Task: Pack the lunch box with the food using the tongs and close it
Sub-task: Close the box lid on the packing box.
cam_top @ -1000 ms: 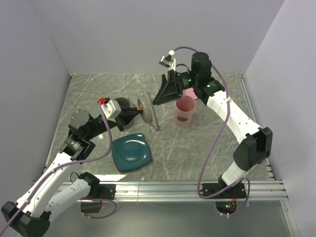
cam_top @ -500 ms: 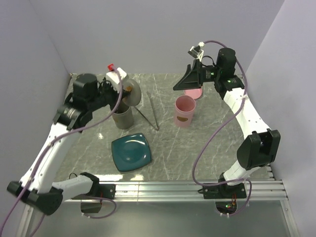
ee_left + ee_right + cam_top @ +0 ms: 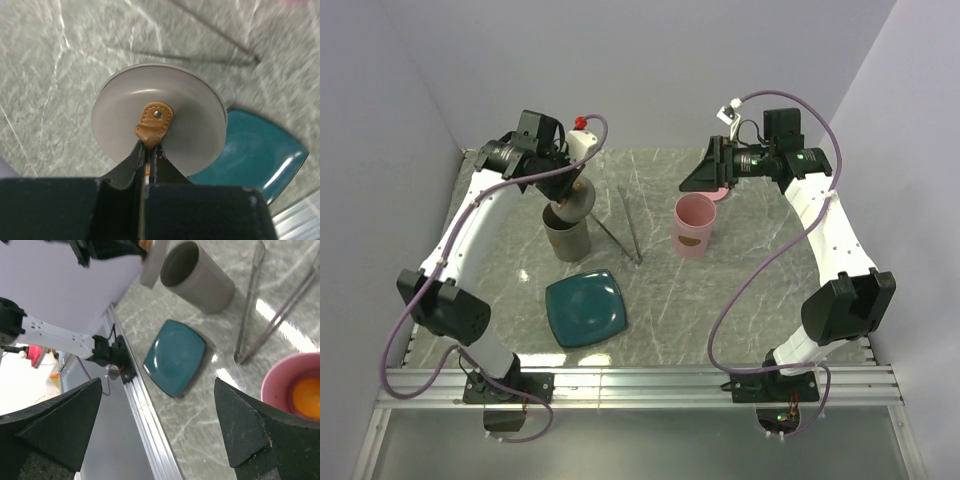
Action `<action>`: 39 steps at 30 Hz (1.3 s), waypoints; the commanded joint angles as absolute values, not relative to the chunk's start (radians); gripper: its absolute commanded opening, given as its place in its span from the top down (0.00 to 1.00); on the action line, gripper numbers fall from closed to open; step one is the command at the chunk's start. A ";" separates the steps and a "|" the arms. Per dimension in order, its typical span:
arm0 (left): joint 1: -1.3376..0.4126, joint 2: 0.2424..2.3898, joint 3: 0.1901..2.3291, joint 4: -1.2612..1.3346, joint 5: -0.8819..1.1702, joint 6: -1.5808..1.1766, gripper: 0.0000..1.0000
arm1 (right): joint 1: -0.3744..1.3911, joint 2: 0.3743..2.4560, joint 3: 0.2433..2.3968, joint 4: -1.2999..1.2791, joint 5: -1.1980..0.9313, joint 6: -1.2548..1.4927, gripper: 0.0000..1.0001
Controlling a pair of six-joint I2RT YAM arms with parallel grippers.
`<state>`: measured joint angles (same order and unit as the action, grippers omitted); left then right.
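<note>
Far left: my L claw [image 3: 149, 148] is pinched tight on the brown leather tab [image 3: 155, 120] of the grey lid [image 3: 190, 130]. It holds the lid up in the air, tilted, over the far side of the grey canister [image 3: 566, 238]. Lid isn't seated on it; the canister mouth shows open in the R wrist view, w/ the lid just beside the rim. Can't see what's inside the canister.

Nearer, just right of the canister: teal plate [image 3: 586, 309], flat on the table [image 3: 740, 290], nothing on it.

Centre: tongs [image 3: 632, 228] lie on the table btwn canister and pink cup [image 3: 693, 238]. Both arms are spread toward the far side and the joined end points near, close to the plate's far-right corner. Neither claw touches them.

Right of the tongs: the pink cup stands upright w/ the orange food piece [image 3: 306, 397] down inside it.

Far right: my R claw [image 3: 159, 381] is spread as wide as it goes, gripping nothing. It hangs in the air just beyond the pink cup's far rim.
</note>
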<state>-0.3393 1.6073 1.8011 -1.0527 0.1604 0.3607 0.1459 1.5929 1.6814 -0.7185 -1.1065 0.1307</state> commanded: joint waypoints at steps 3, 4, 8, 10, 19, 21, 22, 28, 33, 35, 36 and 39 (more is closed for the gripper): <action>-0.327 1.721 1.977 -1.241 0.153 0.449 0.99 | 0.141 1.557 1.713 -0.868 -1.051 -0.029 0.00; -0.325 1.736 1.996 -1.253 0.147 0.456 1.00 | 0.140 1.559 1.712 -0.874 -1.052 -0.035 0.00; -0.322 1.744 1.967 -1.215 0.130 0.469 1.00 | 0.143 1.574 1.717 -0.916 -1.052 -0.066 0.00; -0.324 1.770 1.959 -1.232 0.111 0.488 1.00 | 0.140 1.582 1.718 -0.926 -1.054 -0.074 0.00; -0.319 1.822 1.960 -1.239 0.045 0.495 1.00 | 0.140 1.614 1.738 -0.969 -1.069 -0.103 0.00; -0.319 1.833 1.963 -1.241 0.043 0.494 1.00 | 0.140 1.618 1.735 -0.969 -1.071 -0.103 0.00; -0.321 1.835 1.967 -1.246 0.043 0.497 1.00 | 0.140 1.618 1.733 -0.971 -1.069 -0.104 0.00; -0.321 1.858 1.962 -1.278 0.017 0.512 1.00 | 0.141 1.629 1.730 -0.991 -1.054 -0.120 0.00; -0.321 1.858 1.968 -1.298 0.006 0.522 1.00 | 0.140 1.640 1.733 -0.985 -1.063 -0.109 0.00; -0.322 1.858 1.994 -1.304 0.003 0.522 1.00 | 0.140 1.644 1.740 -0.985 -1.066 -0.106 0.00; -0.321 1.853 2.003 -1.296 0.003 0.519 1.00 | 0.140 1.647 1.741 -0.985 -1.072 -0.106 0.00; -0.324 1.862 2.065 -1.331 0.003 0.515 1.00 | 0.140 1.649 1.741 -0.985 -1.074 -0.103 0.00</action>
